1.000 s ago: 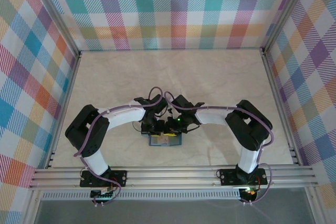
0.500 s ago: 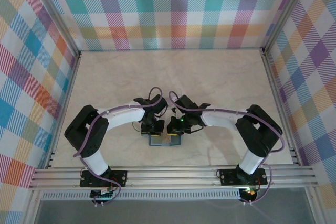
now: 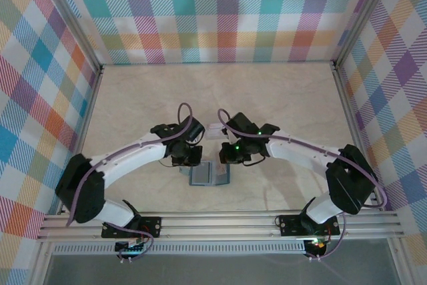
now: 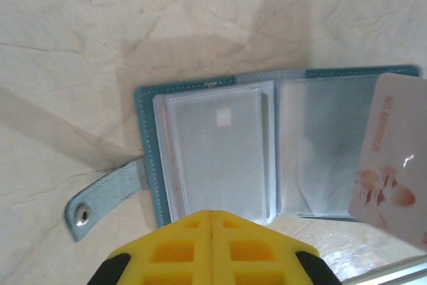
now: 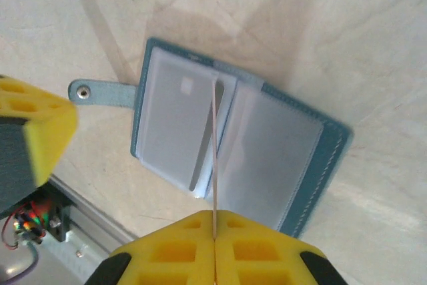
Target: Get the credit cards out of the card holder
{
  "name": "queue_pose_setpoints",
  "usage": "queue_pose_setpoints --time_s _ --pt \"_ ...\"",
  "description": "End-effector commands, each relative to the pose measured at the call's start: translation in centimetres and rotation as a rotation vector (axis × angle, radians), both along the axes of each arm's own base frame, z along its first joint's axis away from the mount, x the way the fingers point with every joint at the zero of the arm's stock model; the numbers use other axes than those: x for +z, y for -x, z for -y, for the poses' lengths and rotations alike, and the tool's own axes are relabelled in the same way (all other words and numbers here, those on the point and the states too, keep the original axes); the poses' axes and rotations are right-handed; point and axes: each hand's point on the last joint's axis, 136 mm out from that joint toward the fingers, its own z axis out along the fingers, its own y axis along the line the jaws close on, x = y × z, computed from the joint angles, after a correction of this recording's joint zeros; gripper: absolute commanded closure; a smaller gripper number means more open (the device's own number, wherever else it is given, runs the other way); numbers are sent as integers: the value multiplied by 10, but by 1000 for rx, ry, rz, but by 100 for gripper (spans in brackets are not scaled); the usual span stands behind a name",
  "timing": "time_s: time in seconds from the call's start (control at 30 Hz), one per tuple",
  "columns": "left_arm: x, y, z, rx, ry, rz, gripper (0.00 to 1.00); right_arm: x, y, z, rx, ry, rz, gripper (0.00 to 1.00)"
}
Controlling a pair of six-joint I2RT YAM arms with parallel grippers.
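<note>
The teal-blue card holder (image 3: 209, 175) lies open on the table near the front edge, its clear pockets (image 4: 220, 151) facing up and its snap tab (image 4: 100, 195) sticking out to one side. My right gripper (image 5: 215, 215) is shut on a pale credit card (image 5: 215, 158), seen edge-on above the holder (image 5: 267, 145). In the left wrist view the same card (image 4: 393, 158) hangs at the right, pinkish-white with faint print. My left gripper (image 4: 210, 213) is shut with nothing in it, over the holder's far edge. From above, both grippers (image 3: 189, 158) (image 3: 230, 157) sit just behind the holder.
The aluminium rail (image 3: 220, 221) runs along the table's front edge close to the holder, and also shows in the right wrist view (image 5: 73, 231). Plaid walls (image 3: 220, 11) enclose the pale marble tabletop (image 3: 220, 91). The left gripper's yellow finger (image 5: 37, 135) is at the left of the right wrist view.
The right gripper has shut on a card and lifted it off the holder. Both grippers have pulled back from the holder, which now lies uncovered in the top view.
</note>
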Motion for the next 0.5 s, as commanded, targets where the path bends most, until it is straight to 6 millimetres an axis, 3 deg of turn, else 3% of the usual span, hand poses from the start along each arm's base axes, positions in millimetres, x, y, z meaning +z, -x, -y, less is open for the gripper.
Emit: queue_pose_setpoints --time_s 0.0,0.17,0.3,0.47 --pt "5 1 -24 63 -34 35 92 17 -11 10 179 96 143 91" --pt "3 3 -37 110 37 51 87 27 -27 10 562 221 353 95" --pt "3 5 -40 128 70 85 83 34 -45 14 812 373 421 99" --pt "-5 9 -44 138 65 69 83 40 -64 1 1077 418 517 100"
